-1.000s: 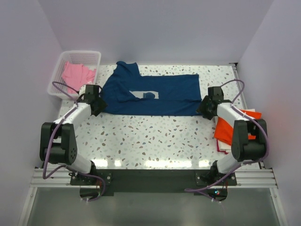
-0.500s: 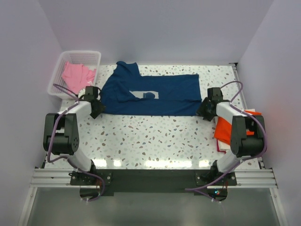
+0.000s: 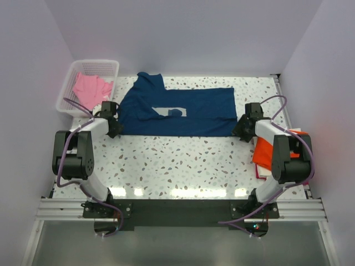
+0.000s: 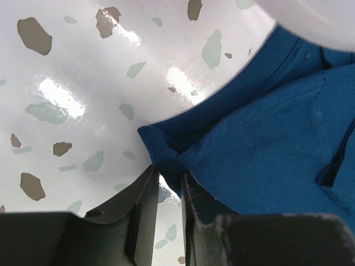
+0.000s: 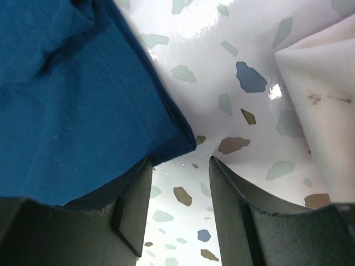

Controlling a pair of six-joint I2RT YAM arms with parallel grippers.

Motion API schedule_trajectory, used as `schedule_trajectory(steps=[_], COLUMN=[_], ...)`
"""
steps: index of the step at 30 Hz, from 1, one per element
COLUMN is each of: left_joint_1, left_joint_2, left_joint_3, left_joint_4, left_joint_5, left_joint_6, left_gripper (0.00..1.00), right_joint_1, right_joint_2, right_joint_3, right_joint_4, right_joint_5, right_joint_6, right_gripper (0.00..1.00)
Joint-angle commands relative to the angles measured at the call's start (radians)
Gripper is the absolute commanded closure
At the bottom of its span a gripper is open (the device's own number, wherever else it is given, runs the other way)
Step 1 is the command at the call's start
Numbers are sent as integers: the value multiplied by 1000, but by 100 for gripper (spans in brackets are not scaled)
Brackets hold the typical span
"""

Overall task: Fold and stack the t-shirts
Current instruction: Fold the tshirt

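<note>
Both arms are mounted on a black base plate point(image 3: 177, 213) that sits on a silver aluminium rail point(image 3: 61, 209). Above the plate, the left arm point(image 3: 72, 160) and right arm point(image 3: 288, 160) match, with bulky matt-black joint housings joined by glossy white tubular links. A thin lilac cable point(image 3: 277, 95) loops loosely along each arm and trails back to the plate. The left claw point(image 4: 166, 185) and right claw point(image 5: 180, 180) carry flat, angular black fingers point(image 5: 133, 216) with edges scuffed grey.

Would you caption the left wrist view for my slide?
Left end effector straddling corner of navy tee on speckled table.
</note>
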Motion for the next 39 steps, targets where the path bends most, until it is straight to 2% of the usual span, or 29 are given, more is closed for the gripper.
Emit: schedule_trajectory(steps=[1, 7, 18, 19, 22, 23, 25, 35, 39], left_joint_1=[7, 7, 7, 7, 7, 7, 7, 48, 50], left_joint_2=[24, 32, 49, 49, 46, 43, 38, -106, -190], left_joint_3=[48, 50, 52, 50, 50, 52, 52, -16, -70], left_joint_4=[17, 26, 31, 29, 23, 19, 0, -89, -130], left_joint_5=[-48, -34, -19, -17, -14, -17, -28, -63, -71], left_joint_6=[9, 10, 16, 18, 18, 18, 18, 27, 18], left_gripper=[74, 76, 92, 94, 100, 100, 100, 100, 100], right_joint_1=[-7, -5, -5, -5, -5, -5, -5, -24, -30], right_joint_2=[22, 21, 53, 48, 39, 36, 36, -174, -280], right_joint_3=[47, 61, 60, 57, 43, 43, 52, -9, -94], right_joint_4=[49, 57, 55, 48, 35, 32, 0, -118, -160], right_joint_5=[36, 28, 23, 25, 28, 25, 19, 22, -12], right_joint_6=[11, 20, 34, 29, 26, 20, 8, -25, -29], right_gripper=[51, 51, 52, 53, 76, 91, 100, 100, 100])
